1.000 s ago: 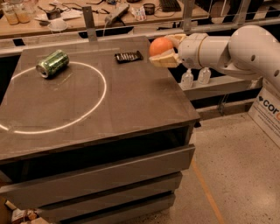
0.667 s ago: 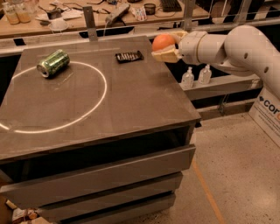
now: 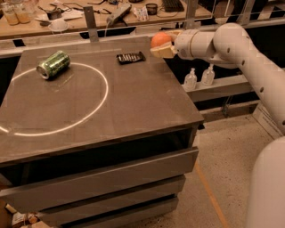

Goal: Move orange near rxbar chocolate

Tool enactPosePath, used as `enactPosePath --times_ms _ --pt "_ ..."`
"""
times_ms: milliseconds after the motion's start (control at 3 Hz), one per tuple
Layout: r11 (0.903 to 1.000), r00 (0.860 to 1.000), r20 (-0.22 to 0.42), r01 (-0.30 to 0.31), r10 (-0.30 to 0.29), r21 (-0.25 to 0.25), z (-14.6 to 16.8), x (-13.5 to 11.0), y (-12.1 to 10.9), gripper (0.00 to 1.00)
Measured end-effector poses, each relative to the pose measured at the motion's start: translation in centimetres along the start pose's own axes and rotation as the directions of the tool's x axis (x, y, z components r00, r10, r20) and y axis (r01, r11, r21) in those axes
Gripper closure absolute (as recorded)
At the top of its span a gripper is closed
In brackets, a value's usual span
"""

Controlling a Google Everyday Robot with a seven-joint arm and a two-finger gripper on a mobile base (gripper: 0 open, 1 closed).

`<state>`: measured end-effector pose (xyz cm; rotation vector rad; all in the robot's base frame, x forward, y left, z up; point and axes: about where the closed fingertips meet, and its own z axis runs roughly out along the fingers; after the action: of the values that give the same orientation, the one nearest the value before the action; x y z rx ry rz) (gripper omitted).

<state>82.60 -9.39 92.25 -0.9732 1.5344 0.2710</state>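
Note:
The orange [image 3: 160, 39] is a round orange fruit held in my gripper [image 3: 163, 44] above the table's far right corner. The gripper is shut on it, with pale fingers [image 3: 164, 51] under and beside the fruit. The rxbar chocolate [image 3: 130, 57] is a flat dark bar lying on the dark tabletop [image 3: 133, 102] near the far edge, a short way left of and below the orange. My white arm [image 3: 236, 44] reaches in from the right.
A green can [image 3: 53, 64] lies on its side at the far left, on a white circle line [image 3: 100, 100]. Two small clear bottles [image 3: 199, 77] stand on a shelf to the right. A cluttered bench [image 3: 89, 13] runs behind the table.
My gripper has carried the orange a little down and toward the far side, staying just right of the bar. The can and bar have not moved.

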Motion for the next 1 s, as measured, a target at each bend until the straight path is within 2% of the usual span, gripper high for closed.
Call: enactPosePath --times_ms 333,1000 --pt "0.9972 0.998 -0.033 -0.048 0.046 -0.058 2.7 2.3 0.8 0.82" --pt "0.9805 0.992 -0.076 -0.116 0.105 -0.159 6.1 5.4 3.2 0.36"
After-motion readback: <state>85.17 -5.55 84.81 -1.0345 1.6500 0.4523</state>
